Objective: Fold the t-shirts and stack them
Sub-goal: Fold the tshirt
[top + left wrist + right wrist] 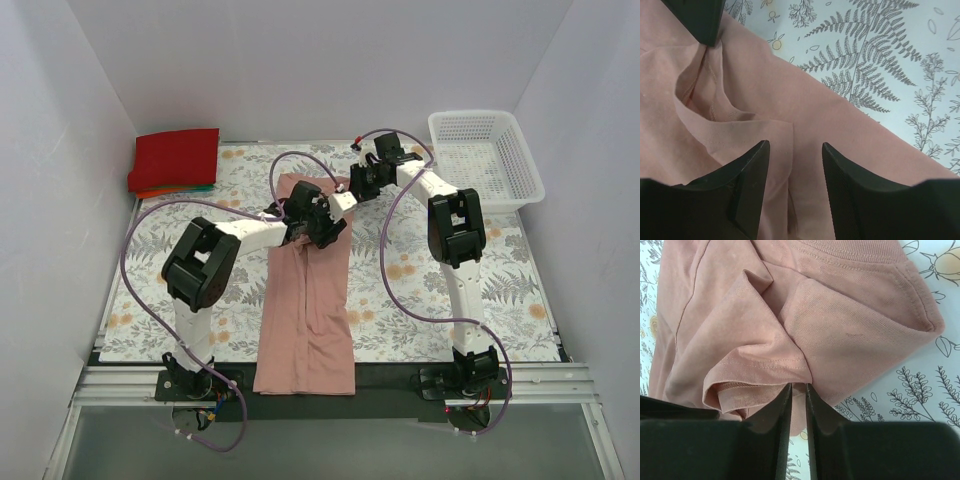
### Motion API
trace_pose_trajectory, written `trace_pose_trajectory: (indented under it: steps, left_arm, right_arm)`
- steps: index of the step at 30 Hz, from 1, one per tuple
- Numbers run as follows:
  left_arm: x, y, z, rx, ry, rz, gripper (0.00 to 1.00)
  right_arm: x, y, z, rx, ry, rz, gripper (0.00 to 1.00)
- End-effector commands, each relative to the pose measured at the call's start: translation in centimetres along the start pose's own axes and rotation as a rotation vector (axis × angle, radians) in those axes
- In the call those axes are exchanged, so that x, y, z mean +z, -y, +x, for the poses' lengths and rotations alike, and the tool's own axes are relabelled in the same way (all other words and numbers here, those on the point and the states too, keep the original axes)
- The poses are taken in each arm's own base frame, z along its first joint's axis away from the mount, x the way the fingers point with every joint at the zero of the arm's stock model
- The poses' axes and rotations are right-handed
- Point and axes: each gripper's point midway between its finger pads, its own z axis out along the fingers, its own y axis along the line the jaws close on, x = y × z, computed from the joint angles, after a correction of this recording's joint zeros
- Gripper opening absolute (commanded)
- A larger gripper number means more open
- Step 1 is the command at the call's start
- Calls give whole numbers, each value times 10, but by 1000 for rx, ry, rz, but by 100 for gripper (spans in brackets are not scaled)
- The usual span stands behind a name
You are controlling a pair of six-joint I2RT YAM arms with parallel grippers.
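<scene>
With the pink shirt (305, 320) a long strip down the middle of the table (420, 300), the right tool (799, 386), pinched narrow on a sleeve fold, should pull gently while the left tool (795, 145), wide open over the cloth, grips both layers.

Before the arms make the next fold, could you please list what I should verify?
1. Hold of the right gripper on the pink t-shirt: ok, jaws nearly shut with the sleeve fold pinched at their tips.
2. Hold of the left gripper: not ok, jaws open over the cloth, holding nothing.
3. Shirt folded into a long strip: ok, but bunched at the collar end.
4. Near hem on the floral cloth: not ok, it runs past onto the dark front strip.
5. The folded stack clear of both arms: ok, far left corner, red on top.
6. Print side: cannot tell, no print shows.
</scene>
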Motion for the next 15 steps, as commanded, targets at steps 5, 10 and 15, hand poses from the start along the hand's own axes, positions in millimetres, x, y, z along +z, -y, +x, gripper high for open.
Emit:
trace_pose_trajectory:
  steps: [5, 10, 15]
  left_arm:
    - [11, -18, -11, 16, 14, -71, 43]
    - [15, -25, -16, -12, 43, -104, 37]
    - [16, -25, -18, -24, 50, -111, 27]
  right_arm:
    - [-2, -6, -20, -20, 61, -25, 9]
    - [-2, -7, -18, -17, 57, -33, 1]
    - [-3, -7, -17, -15, 59, -34, 1]
